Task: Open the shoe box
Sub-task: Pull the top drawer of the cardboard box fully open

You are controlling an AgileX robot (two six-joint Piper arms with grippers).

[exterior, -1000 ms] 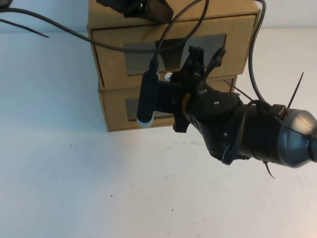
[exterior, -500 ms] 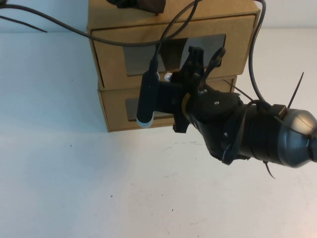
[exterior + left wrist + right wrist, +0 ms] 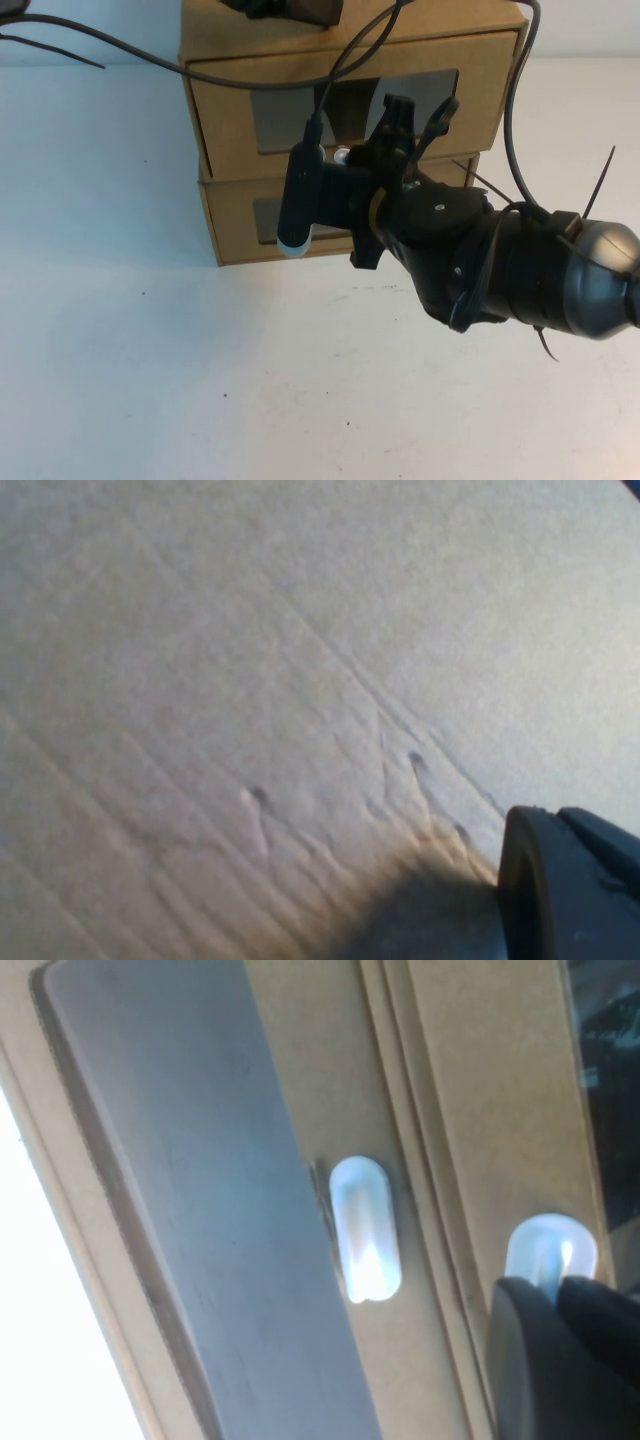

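My right gripper (image 3: 556, 1305), pinched narrow at small white tab (image 3: 548, 1245) just ahead, could've slipped off when pulling; left gripper (image 3: 283, 8) sat atop shoe box (image 3: 225, 120).

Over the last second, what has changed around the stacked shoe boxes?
The left gripper, on top of the upper shoe box, slid toward its far edge, nearly leaving the high view. The right gripper, fingers shut by a white handle on the box fronts, stayed put.

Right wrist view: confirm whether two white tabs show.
Yes, one white tab sits beside the grey window, a second tab at the right claw; the left claw is over the upper box.
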